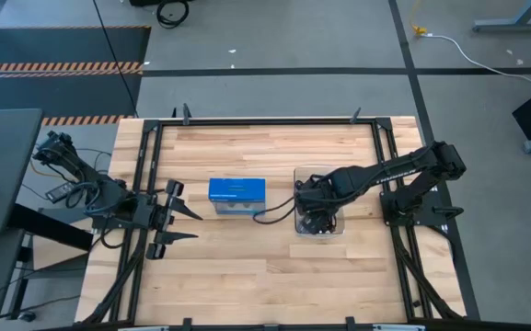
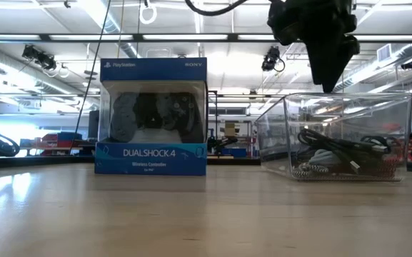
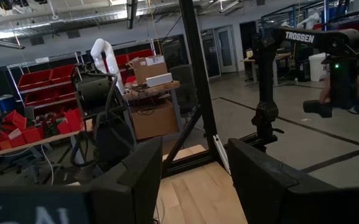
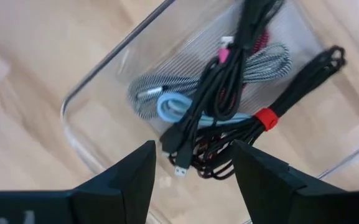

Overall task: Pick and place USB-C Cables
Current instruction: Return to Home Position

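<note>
Several USB-C cables (image 4: 216, 118) lie heaped in the clear plastic tray (image 4: 98, 81): a black bundle with a red tie (image 4: 266, 118), a grey braided one (image 4: 160, 90), a light blue one and loose black cords. The low view shows the cables (image 2: 341, 157) on the tray floor. My right gripper (image 4: 191, 174) is open and hovers above the tray (image 1: 318, 221), pointing down and clear of the cables; in the low view the right gripper (image 2: 327, 57) hangs above the rim. My left gripper (image 1: 178, 213) waits open at the table's left.
A blue DualShock 4 box (image 1: 237, 195) stands upright left of the tray, near the table's middle, as the low view of the box (image 2: 153, 118) confirms. My right arm's dark cable loops in the air above the gap between box and tray. Bare wood lies toward the near edge.
</note>
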You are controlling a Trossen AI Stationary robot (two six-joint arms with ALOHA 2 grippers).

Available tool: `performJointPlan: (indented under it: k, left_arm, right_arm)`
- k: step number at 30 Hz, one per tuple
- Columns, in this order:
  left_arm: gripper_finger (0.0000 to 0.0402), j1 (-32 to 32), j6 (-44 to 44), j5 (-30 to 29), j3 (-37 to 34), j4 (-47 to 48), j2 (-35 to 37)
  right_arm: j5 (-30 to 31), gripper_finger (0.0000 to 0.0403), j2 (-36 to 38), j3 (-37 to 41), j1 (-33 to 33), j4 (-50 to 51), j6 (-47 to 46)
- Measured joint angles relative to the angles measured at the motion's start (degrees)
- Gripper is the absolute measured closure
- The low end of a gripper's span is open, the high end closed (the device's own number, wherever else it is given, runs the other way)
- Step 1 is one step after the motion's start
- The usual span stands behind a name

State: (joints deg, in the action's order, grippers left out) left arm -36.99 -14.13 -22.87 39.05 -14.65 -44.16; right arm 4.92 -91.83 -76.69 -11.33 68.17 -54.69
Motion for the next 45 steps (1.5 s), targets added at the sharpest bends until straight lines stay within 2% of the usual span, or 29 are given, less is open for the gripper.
performJointPlan:
  k: [6, 9, 14, 18, 25, 30, 34, 36, 39, 40, 45]
  left_arm:
    - [0.0214, 0.0, 0.0, 0.0, 0.0, 0.0, 0.0]
    - [0.0214, 0.0, -0.1, 0.0, 0.0, 0.0, 0.0]
    - [0.0214, 0.0, -1.8, 0.0, 0.0, 0.0, 0.0]
    - [0.0214, 0.1, -3.8, -0.1, 0.0, 0.2, 0.0]
    - [0.0214, 0.6, -1.5, -4.8, 0.0, 1.5, 0.0]
    - [0.0216, 0.6, 0.3, -6.4, 0.0, 3.6, 0.0]
    - [0.0253, 0.6, 1.4, -12.4, 0.0, 4.1, 0.2]
    - [0.0294, 0.6, 1.7, -14.7, 0.0, 5.3, 1.0]
    - [0.0371, 0.5, 4.4, -14.8, 0.0, 11.1, 2.3]
    - [0.0385, 0.4, 5.4, -14.7, 0.0, 13.8, 3.0]
    - [0.0390, 0.4, 10.4, -12.9, -0.1, 22.9, 7.7]
  right_arm:
    - [-2.4, 0.0200, 0.0, 0.0, 0.2, -1.0, 16.8]
    - [-1.7, 0.0209, 0.1, 0.0, 0.3, -0.9, 21.9]
    - [-1.4, 0.0225, 0.5, -0.6, 1.4, -2.8, 25.9]
    - [0.1, 0.0238, 1.4, -4.4, 2.0, -6.4, 28.6]
    - [1.3, 0.0245, 3.7, -10.5, 2.4, -10.9, 34.8]
    - [3.6, 0.0249, 5.5, -11.0, 2.4, -10.6, 35.5]
    - [6.3, 0.0283, 6.8, -11.0, 2.4, -9.4, 35.4]
    - [7.8, 0.0318, 7.5, -11.0, 2.2, -9.0, 35.5]
    - [9.2, 0.0382, 8.8, -11.0, 1.5, -9.0, 37.7]
    - [9.4, 0.0392, 9.4, -10.7, 1.2, -9.3, 38.7]
    - [10.5, 0.0388, 15.0, -5.6, 0.0, -14.8, 41.2]
